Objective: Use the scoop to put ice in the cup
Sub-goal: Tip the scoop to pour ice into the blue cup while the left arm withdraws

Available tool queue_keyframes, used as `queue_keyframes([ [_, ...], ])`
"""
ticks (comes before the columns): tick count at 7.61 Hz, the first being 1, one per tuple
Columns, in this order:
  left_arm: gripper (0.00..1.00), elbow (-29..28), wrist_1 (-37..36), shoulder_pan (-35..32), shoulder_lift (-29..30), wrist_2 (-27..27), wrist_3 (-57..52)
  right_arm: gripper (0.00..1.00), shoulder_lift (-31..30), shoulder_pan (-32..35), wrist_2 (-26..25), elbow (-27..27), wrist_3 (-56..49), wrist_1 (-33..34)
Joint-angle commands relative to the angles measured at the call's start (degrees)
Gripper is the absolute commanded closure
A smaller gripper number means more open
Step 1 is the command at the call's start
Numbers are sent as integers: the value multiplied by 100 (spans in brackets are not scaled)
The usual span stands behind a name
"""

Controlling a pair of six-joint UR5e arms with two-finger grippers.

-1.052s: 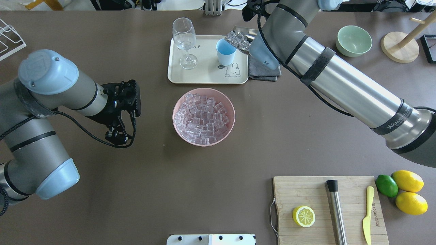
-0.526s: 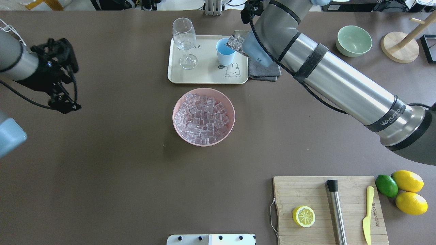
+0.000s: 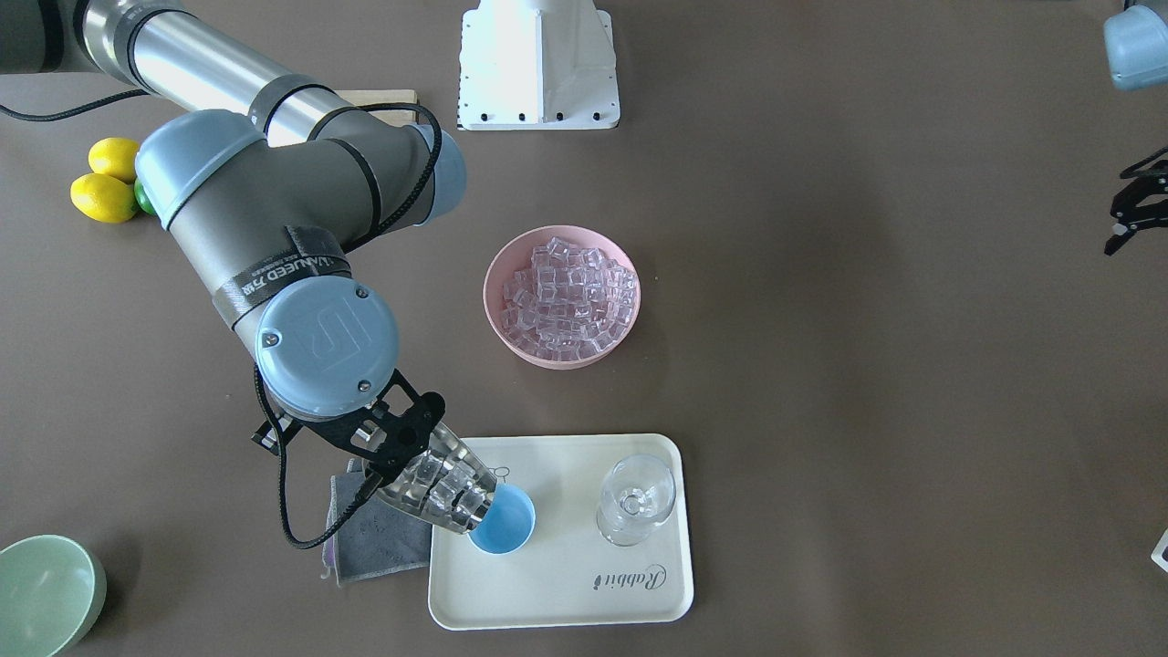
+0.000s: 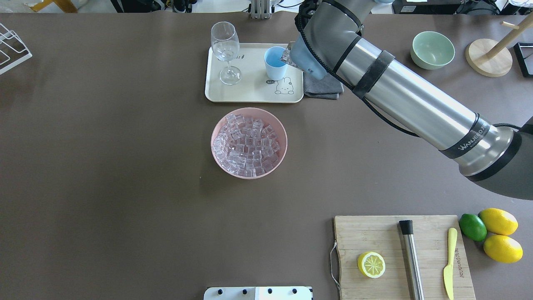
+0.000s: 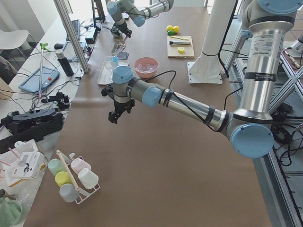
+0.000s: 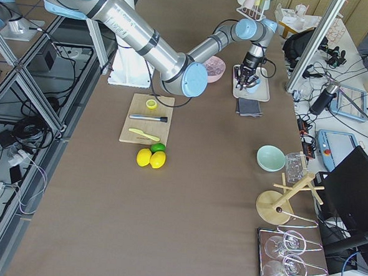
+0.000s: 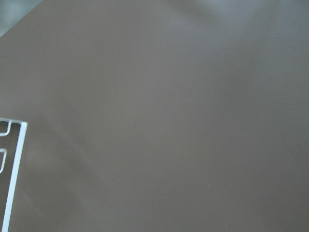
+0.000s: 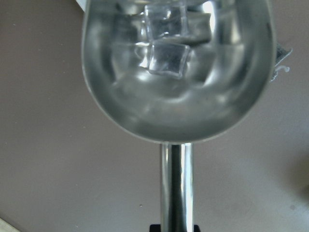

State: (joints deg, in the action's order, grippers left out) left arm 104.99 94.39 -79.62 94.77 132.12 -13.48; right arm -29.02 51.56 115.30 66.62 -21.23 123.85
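Note:
My right gripper (image 3: 392,449) is shut on the handle of the steel scoop (image 3: 443,493). The scoop is tilted down with its mouth at the rim of the light-blue cup (image 3: 505,522). The cup stands on the cream tray (image 3: 557,602). Several ice cubes (image 3: 436,485) lie in the scoop; the right wrist view shows them near the scoop's (image 8: 176,96) front lip (image 8: 166,57). From overhead my arm hides most of the scoop (image 4: 287,55) beside the cup (image 4: 274,62). The cup's visible inside is plain blue. My left gripper (image 3: 1111,230) looks open and empty, far off to the side.
A pink bowl (image 4: 216,125) full of ice sits in front of the tray. A wine glass (image 4: 225,46) stands on the tray and a grey cloth (image 4: 322,87) lies beside it. A green bowl (image 4: 433,50), a cutting board (image 4: 383,233), lemons and a wire rack (image 4: 12,48) are around the edges.
My left arm has pulled back to the left, out of the overhead view. My right arm has carried the scoop closer over the cup and tipped it further.

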Motion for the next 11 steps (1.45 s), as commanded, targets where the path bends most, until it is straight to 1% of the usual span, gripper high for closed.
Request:
queue_keyframes([
  [1,1,-802,18,-616,-160,130,-32,100,195,-32,-191,-114,-12,305],
  [2,1,-1100,10,-616,-247,138,-41,100,195,-41,-236,-114,-117,384],
  [3,1,-1190,18,-685,-309,138,-41,100,239,-59,-340,-114,-205,498],
  [4,1,-1174,18,-851,-327,173,-49,100,326,-59,-368,-106,-301,691],
  [6,1,-1339,45,-923,-459,533,-23,100,397,-59,-472,-114,-381,824],
  [9,1,-1420,1,-915,-459,534,12,100,459,-50,-596,-272,-540,825],
  [11,1,-1394,18,-923,-459,543,12,100,608,-50,-684,-500,-601,825],
])
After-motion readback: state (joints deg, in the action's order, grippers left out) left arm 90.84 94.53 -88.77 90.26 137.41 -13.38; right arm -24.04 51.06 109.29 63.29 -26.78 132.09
